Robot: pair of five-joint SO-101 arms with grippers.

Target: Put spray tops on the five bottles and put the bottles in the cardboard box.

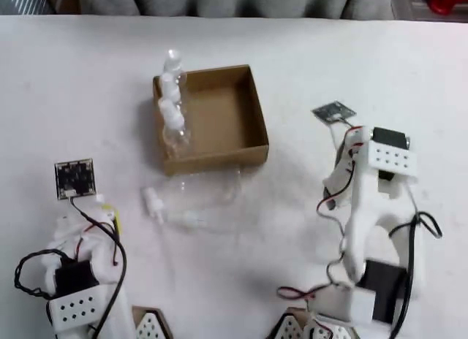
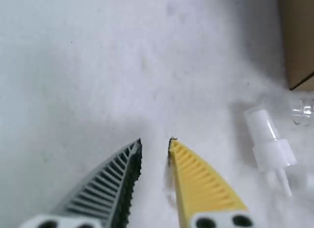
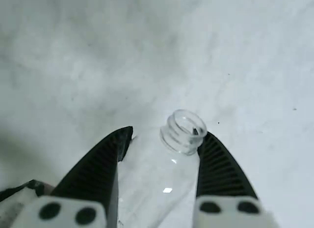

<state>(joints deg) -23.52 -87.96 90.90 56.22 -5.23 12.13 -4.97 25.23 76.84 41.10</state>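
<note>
The spray top (image 2: pixel 270 150) lay on the table (image 2: pixel 98 66) to the right of the left gripper (image 2: pixel 154 142), close to the near-left corner of the cardboard box (image 1: pixel 219 120). Its long axis ran far to near, thin tube at the near end. The left gripper was the nearer one, its fingers slightly parted with nothing between them. The right gripper (image 3: pixel 167 133) clasped a bottle (image 3: pixel 182 131), clear, its threaded neck bare. The top was white and small, probably light and quick to roll.
</note>
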